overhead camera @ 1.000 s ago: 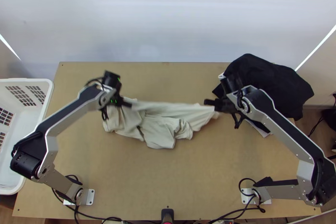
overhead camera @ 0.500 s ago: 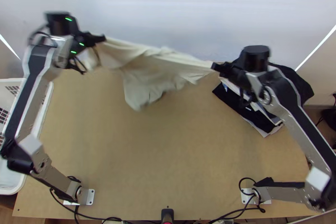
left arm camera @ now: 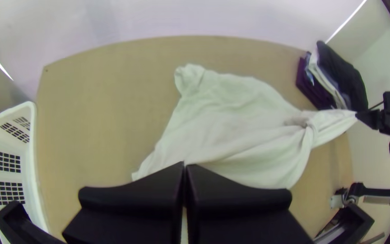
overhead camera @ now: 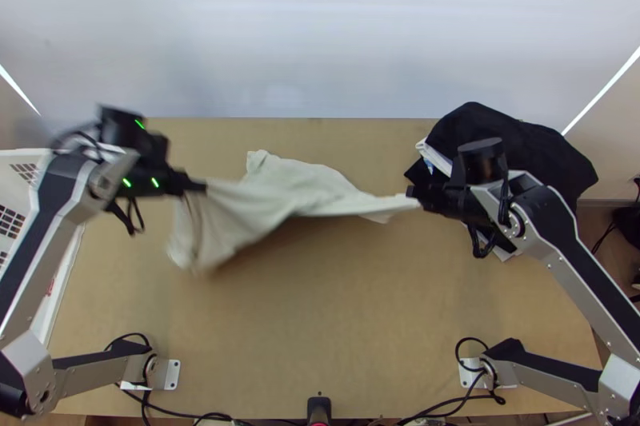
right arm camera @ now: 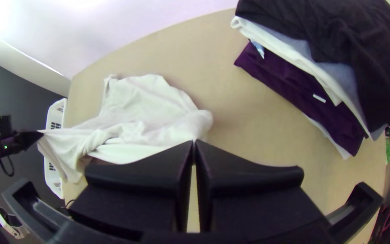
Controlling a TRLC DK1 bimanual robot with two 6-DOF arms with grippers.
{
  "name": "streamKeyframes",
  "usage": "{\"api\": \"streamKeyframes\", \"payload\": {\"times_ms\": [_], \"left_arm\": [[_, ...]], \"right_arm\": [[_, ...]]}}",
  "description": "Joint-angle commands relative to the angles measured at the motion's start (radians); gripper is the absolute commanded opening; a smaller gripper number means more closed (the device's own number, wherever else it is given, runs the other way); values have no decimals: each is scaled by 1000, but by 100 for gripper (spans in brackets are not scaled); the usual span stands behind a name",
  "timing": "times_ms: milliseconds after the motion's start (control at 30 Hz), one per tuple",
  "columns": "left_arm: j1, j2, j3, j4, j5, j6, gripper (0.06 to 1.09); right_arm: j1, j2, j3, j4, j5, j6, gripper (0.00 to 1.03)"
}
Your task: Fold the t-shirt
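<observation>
My left gripper (overhead camera: 197, 185) is at the left of the table in the top view, shut on one edge of the cream t-shirt (overhead camera: 308, 186). Farther right, my right gripper (overhead camera: 415, 193) is shut on another part of it. Between them the cloth is stretched with twisted folds, its far part on the table and a loose part hanging near the left gripper. In the left wrist view the left gripper (left arm camera: 184, 164) has its tips together at the t-shirt (left arm camera: 231, 122). The right wrist view has the right gripper (right arm camera: 194, 143) closed at the cloth (right arm camera: 145, 113).
A stack of folded clothes with a black garment (overhead camera: 512, 150) on top lies at the table's back right, close to the right gripper. A white basket (left arm camera: 32, 149) stands at the left side. Bare wood (overhead camera: 320, 330) stretches along the near part of the table.
Both grippers first rose toward the back with the t-shirt, lifting it, then came back toward the near side. The cloth's far part now rests on the table, and the left gripper is farther left.
</observation>
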Motion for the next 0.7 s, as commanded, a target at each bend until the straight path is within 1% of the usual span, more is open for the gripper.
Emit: {"api": "streamKeyframes", "payload": {"times_ms": [0, 100, 267, 333, 367, 433, 500, 567, 667], "left_arm": [[-51, -77, -421, 204, 46, 45, 10], [-25, -29, -479, 371, 46, 31, 10], [35, 184, -353, 417, 48, 49, 10], [75, 284, -266, 458, 46, 23, 10], [96, 342, -211, 484, 45, -12, 10], [142, 471, -76, 497, 26, -76, 10], [185, 595, 53, 506, -33, -139, 10], [222, 692, 162, 452, -36, -158, 10], [276, 790, 249, 446, -59, -199, 10]], "right_arm": [[6, -6, -80, -17, -18, 13, 3], [6, 5, -75, 13, -18, 16, 3], [15, 33, -75, 40, -16, 16, 3], [22, 40, -80, 52, -16, 16, 3], [27, 45, -78, 55, -16, 16, 3], [39, 52, -78, 60, -15, 19, 3], [49, 56, -78, 64, -10, 27, 3], [55, 56, -77, 72, -6, 30, 3], [55, 56, -75, 73, 2, 30, 3]]}}
